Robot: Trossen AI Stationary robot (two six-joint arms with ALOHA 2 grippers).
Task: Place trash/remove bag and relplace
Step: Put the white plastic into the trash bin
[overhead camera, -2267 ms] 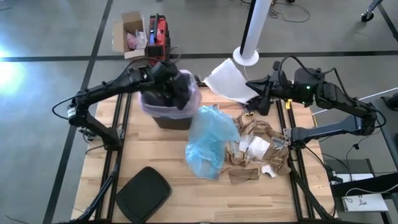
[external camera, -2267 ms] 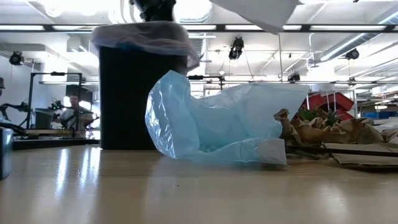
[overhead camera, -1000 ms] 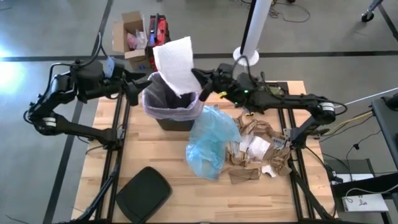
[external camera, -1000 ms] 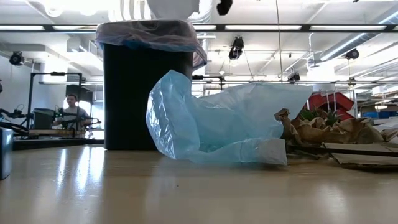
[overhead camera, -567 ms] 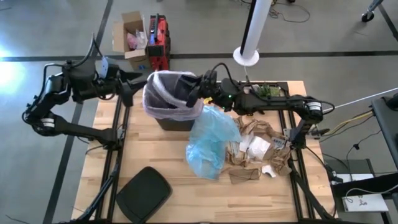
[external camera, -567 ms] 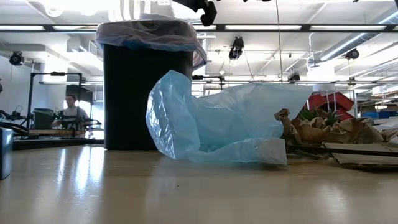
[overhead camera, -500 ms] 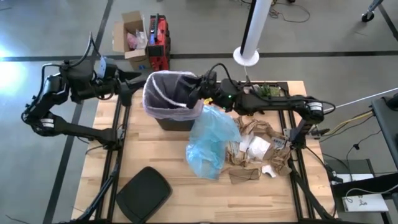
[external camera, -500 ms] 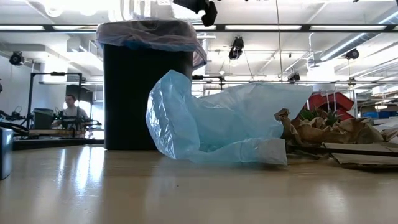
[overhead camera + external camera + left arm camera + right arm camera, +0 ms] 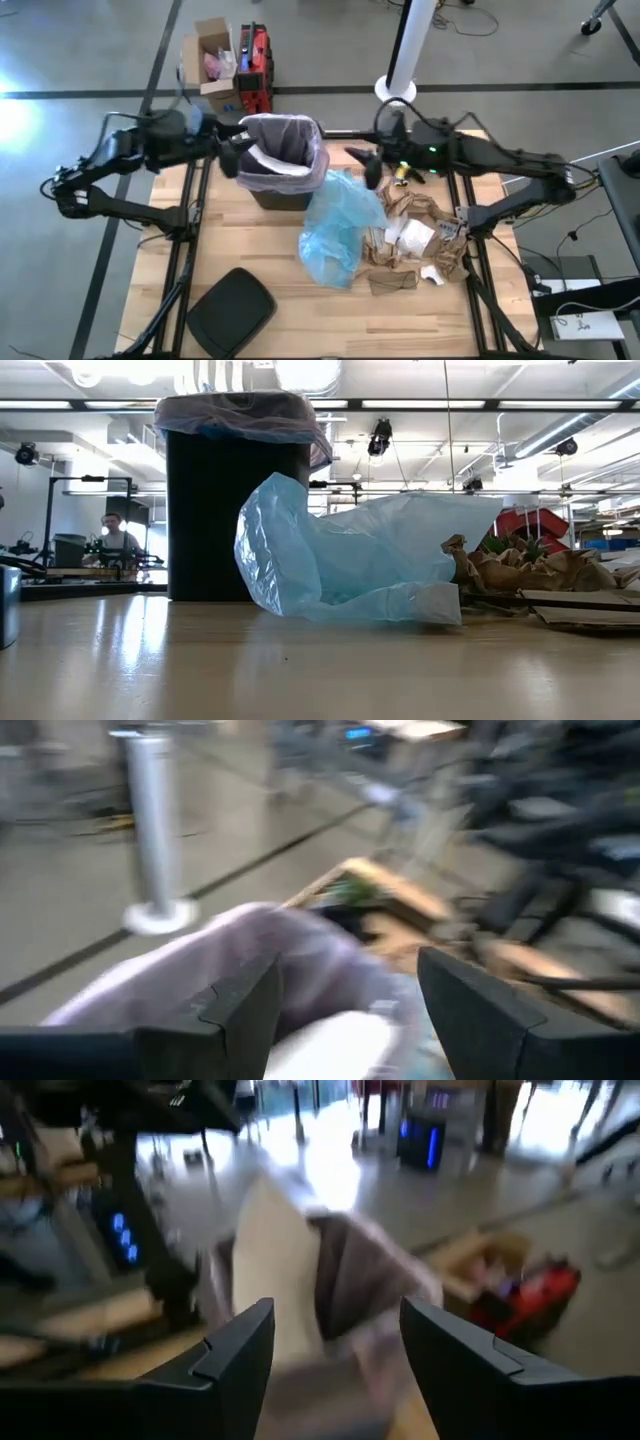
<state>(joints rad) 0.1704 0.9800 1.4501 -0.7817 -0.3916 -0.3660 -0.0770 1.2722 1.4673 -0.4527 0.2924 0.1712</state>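
Note:
A black bin stands at the table's far middle, lined with the pinkish-white bag, whose rim folds over the bin's edge. A white sheet of trash lies inside it. More crumpled brown and white trash is heaped on the table's right side. My left gripper hovers open just left of the bin, facing the bag's rim. My right gripper hovers open to the bin's right and faces the bin. Neither holds anything.
A light blue plastic bag lies crumpled between the bin and the trash heap. A black lid rests at the table's near left. A white pole base and a cardboard box stand on the floor beyond the far edge.
My right gripper held a white sheet above the bin, let it go, and drew back toward the table's right edge. The sheet has dropped into the bin. My left gripper has risen and drawn back from over the bin to its left side.

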